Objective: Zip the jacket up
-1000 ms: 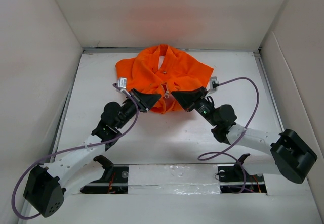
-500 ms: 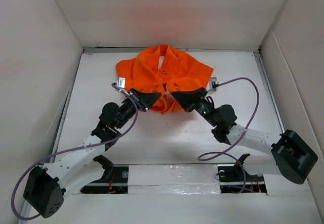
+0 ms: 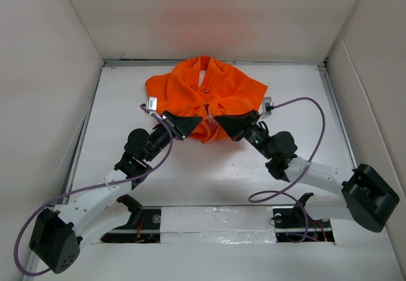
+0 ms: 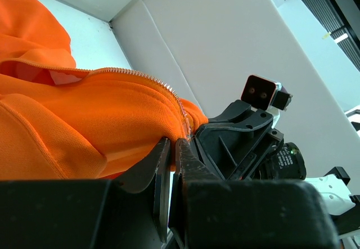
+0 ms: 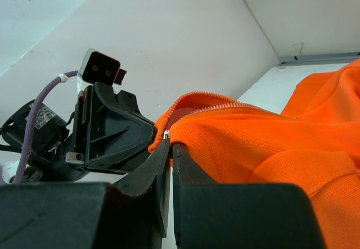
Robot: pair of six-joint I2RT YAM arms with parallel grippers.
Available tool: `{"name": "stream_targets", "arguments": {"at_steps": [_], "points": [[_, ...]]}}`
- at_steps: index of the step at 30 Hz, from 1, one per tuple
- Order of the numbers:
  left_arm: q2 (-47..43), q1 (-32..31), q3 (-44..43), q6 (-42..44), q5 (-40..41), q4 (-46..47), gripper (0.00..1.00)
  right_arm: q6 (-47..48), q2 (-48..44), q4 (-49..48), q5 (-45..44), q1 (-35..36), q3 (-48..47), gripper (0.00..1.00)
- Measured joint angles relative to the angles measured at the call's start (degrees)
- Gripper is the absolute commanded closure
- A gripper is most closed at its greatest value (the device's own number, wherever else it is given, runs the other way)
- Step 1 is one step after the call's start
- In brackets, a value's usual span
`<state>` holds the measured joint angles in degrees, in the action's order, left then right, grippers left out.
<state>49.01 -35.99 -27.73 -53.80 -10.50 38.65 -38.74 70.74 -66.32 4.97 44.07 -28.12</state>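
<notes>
Left gripper (image 4: 173,145) and right gripper (image 5: 167,142) each pinched the jacket (image 3: 203,94) hem; slipping fabric could misalign the zipper teeth (image 4: 140,75)

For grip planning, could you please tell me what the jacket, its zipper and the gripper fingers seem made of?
Jacket: soft matte orange knit, probably fleece or sweatshirt cotton, given its fuzzy weave and rounded folds. Zipper: small silvery teeth, metal or pale plastic, unclear. Fingers: rigid matte black, likely plastic.
</notes>
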Motion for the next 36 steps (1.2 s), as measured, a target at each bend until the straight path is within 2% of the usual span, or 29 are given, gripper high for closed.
{"name": "stream_targets", "arguments": {"at_steps": [36], "points": [[1.49, -0.02, 0.00, -0.50, -0.02, 1.05, 1.00, 1.44, -1.05, 0.39, 1.95, 0.00, 0.02, 1.00]]}}
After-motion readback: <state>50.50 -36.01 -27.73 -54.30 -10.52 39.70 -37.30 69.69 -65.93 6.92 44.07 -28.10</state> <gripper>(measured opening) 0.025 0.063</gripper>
